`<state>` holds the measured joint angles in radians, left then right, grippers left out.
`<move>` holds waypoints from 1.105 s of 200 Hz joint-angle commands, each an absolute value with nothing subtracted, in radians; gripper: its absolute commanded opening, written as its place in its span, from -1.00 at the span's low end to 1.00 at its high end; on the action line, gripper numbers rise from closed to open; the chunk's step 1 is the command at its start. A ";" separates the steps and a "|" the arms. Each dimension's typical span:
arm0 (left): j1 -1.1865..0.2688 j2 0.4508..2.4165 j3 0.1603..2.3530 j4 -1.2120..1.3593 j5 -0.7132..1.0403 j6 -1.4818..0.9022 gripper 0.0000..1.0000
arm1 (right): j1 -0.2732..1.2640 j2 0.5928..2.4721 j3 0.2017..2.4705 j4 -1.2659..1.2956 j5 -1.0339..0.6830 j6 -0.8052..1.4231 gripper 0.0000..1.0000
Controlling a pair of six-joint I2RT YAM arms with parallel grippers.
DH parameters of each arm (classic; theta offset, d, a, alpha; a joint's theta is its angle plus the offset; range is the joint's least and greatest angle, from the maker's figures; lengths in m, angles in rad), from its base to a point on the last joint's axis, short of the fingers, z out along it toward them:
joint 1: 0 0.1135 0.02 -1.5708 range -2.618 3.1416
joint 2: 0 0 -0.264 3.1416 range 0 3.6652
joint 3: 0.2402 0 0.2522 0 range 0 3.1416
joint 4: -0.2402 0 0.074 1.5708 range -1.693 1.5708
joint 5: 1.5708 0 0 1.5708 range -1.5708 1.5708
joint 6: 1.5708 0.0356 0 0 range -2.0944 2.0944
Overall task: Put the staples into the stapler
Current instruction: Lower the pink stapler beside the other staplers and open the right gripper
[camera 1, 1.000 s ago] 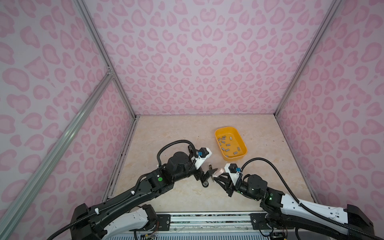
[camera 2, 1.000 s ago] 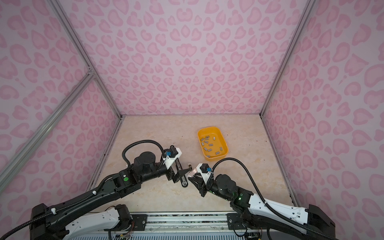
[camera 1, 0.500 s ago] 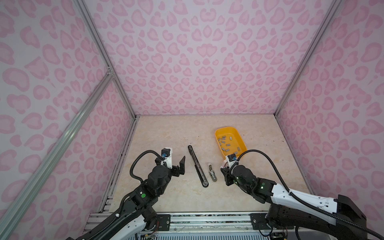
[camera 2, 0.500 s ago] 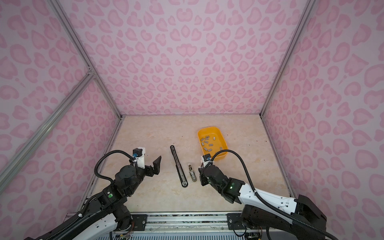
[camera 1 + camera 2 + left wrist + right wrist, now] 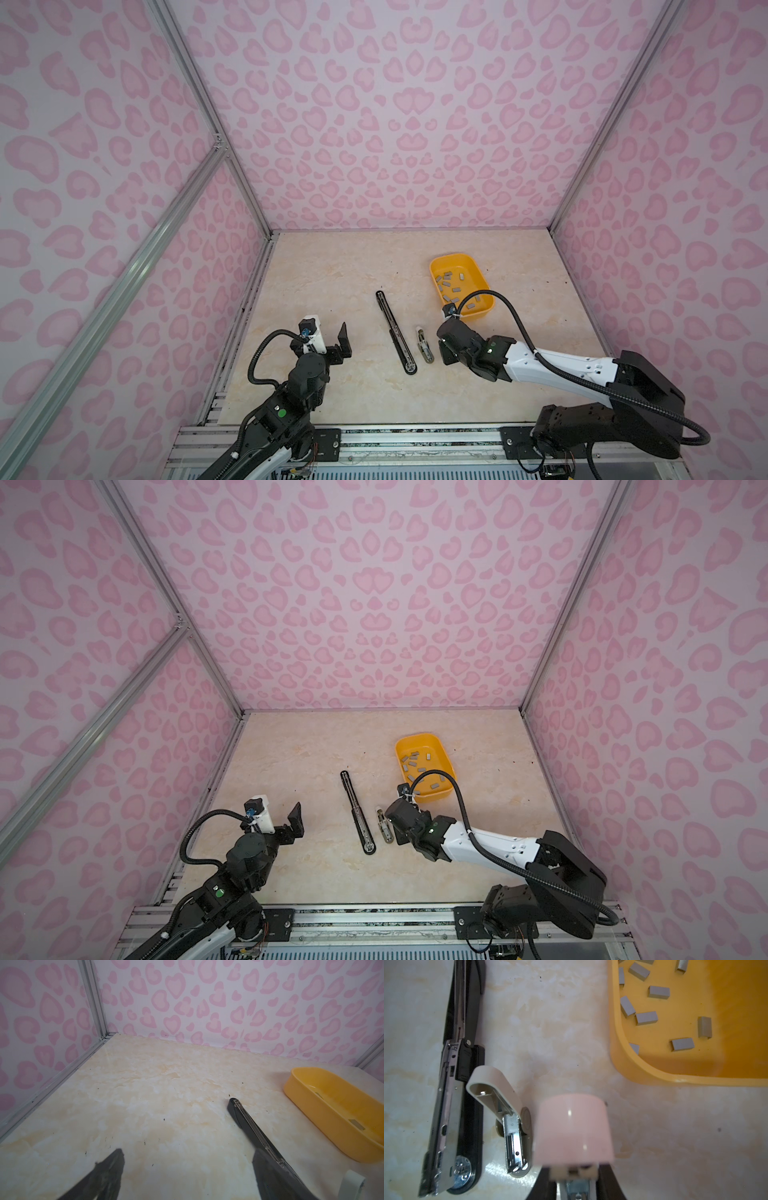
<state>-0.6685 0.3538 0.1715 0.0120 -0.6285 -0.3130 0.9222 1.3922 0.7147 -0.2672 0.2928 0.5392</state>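
Right gripper (image 5: 574, 1180) fingers (image 5: 609, 1186) pinching pink stapler (image 5: 573, 1128), left gripper (image 5: 187, 1157) fingers (image 5: 108, 1172) spread empty; suggest setting it flat by the yellow tray (image 5: 618, 1053), clear of beige stapler (image 5: 496, 1084), then grabbing staples (image 5: 645, 1018).

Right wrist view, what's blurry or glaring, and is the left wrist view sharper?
In the right wrist view the pink stapler nearest the lens is blurred with small glare spots, while the staples look sharp; in the left wrist view the left gripper looks soft, the black stapler crisper.
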 commanded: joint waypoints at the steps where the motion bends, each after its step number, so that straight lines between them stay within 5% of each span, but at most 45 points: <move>1: -0.664 0.354 0.171 0.042 -0.640 -0.319 0.95 | 0.912 1.444 0.740 -0.288 0.269 0.548 -0.97; 72: -0.663 0.431 0.237 -0.025 -0.536 -0.293 0.96 | 0.882 1.609 0.830 -0.269 0.199 0.525 -0.76; 122: -0.662 0.511 0.250 0.004 -0.547 -0.293 0.95 | 0.875 1.615 0.827 -0.260 0.198 0.538 0.05; 155: -0.662 0.491 0.241 0.003 -0.549 -0.295 0.95 | 0.875 1.567 0.824 -0.275 0.216 0.546 0.36; 221: -0.662 0.404 0.208 -0.002 -0.554 -0.298 0.95 | 0.876 1.414 0.837 -0.345 0.258 0.520 0.42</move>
<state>-0.6624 0.4229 0.2161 -0.0280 -0.5488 -0.3004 0.8749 1.4464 0.8276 -0.2886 0.2028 0.5308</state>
